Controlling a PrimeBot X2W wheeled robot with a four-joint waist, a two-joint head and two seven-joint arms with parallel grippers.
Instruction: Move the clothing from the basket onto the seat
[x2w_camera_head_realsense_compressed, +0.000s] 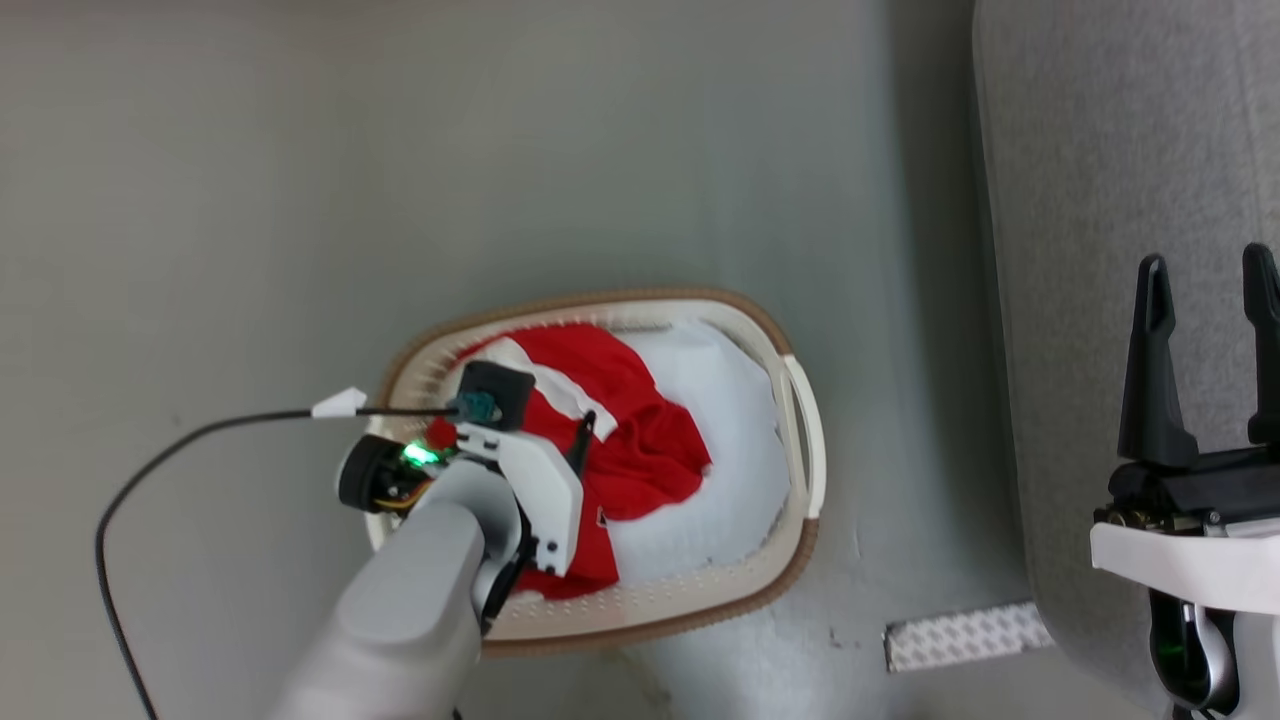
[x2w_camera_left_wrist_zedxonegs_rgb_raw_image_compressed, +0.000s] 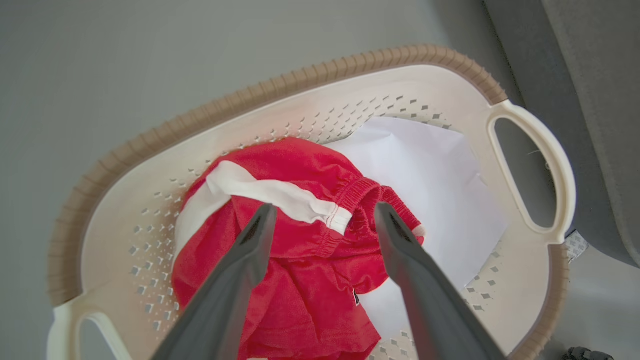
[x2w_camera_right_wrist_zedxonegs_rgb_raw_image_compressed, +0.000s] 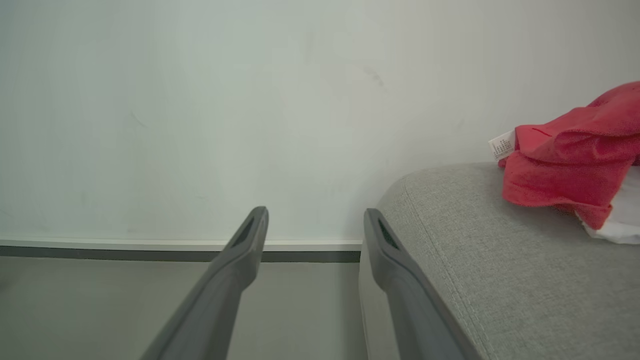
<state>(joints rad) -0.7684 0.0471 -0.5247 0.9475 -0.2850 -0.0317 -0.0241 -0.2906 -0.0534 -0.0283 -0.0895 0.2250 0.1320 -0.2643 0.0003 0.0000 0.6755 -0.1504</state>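
The white perforated basket (x2w_camera_head_realsense_compressed: 800, 440) with a brown rim stands on the grey floor. Inside it lies the red clothing (x2w_camera_head_realsense_compressed: 650, 440), bunched, with a white stripe. My left gripper (x2w_camera_head_realsense_compressed: 560, 425) reaches down towards the basket. In the left wrist view it (x2w_camera_left_wrist_zedxonegs_rgb_raw_image_compressed: 322, 217) stands open, its fingertips well above the clothing (x2w_camera_left_wrist_zedxonegs_rgb_raw_image_compressed: 300, 250) on either side of the elastic waistband, with nothing gripped. My right gripper (x2w_camera_head_realsense_compressed: 1205, 290) is open and empty over the grey seat (x2w_camera_head_realsense_compressed: 1080, 200). Another red garment (x2w_camera_right_wrist_zedxonegs_rgb_raw_image_compressed: 565, 155) with a white label lies on the seat (x2w_camera_right_wrist_zedxonegs_rgb_raw_image_compressed: 500, 270).
A plain white cloth (x2w_camera_head_realsense_compressed: 720, 450) lines the right half of the basket. A black cable (x2w_camera_head_realsense_compressed: 200, 435) hangs from my left gripper, out to the left. A white textured strip (x2w_camera_head_realsense_compressed: 960, 635) lies on the floor by the seat's corner. A pale wall with a baseboard (x2w_camera_right_wrist_zedxonegs_rgb_raw_image_compressed: 150, 247) stands behind.
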